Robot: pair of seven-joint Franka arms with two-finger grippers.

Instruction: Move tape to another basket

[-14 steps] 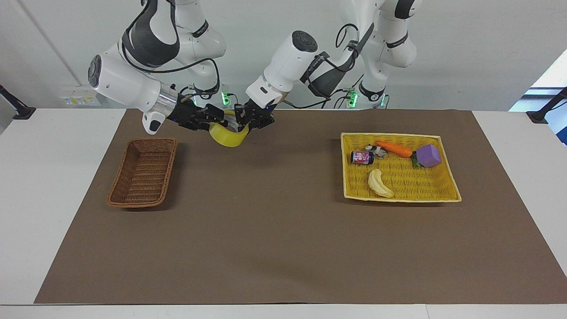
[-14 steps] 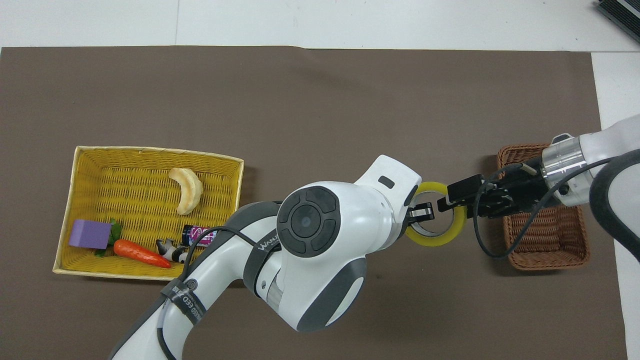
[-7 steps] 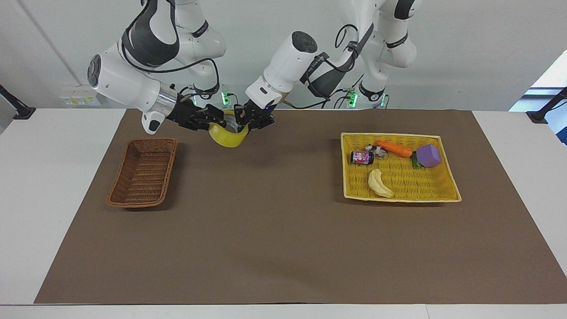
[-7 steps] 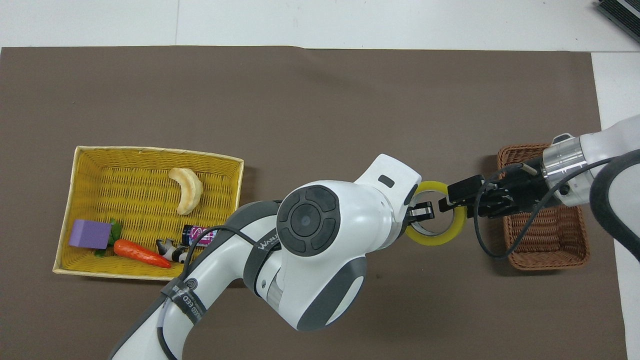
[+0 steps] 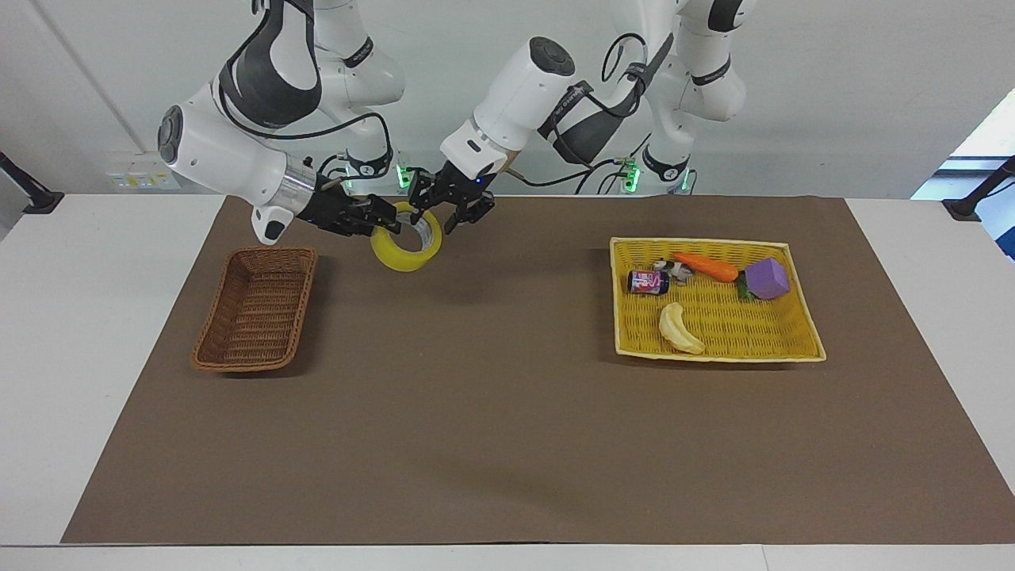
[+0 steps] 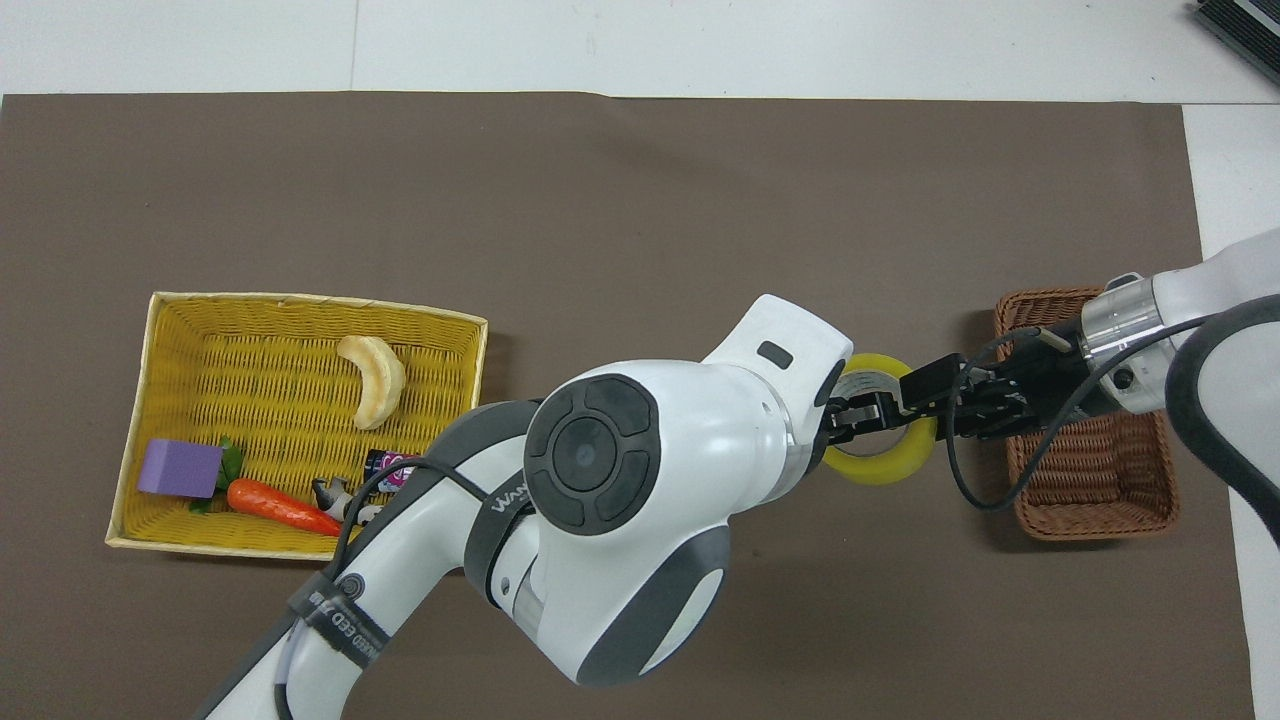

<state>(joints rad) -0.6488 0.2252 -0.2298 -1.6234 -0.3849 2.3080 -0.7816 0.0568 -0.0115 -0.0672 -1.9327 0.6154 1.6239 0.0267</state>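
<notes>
The right gripper (image 5: 386,223) is clamped on the tape (image 5: 406,247), holding it in the air beside the brown basket (image 5: 255,308). The left gripper (image 5: 450,212) is at the tape with its fingers spread, gripping nothing.

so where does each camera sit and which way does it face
Facing view: high across the table, looking at the robots; both arms are cut off by the top edge, the right gripper holding the tape, the left gripper open beside it.
Overhead view: high above the robots' end, looking steeply down; the left arm's wrist fills the middle, the right forearm crosses the brown basket.
Shared: the tape, brown basket and yellow tray, mirrored end for end.
</notes>
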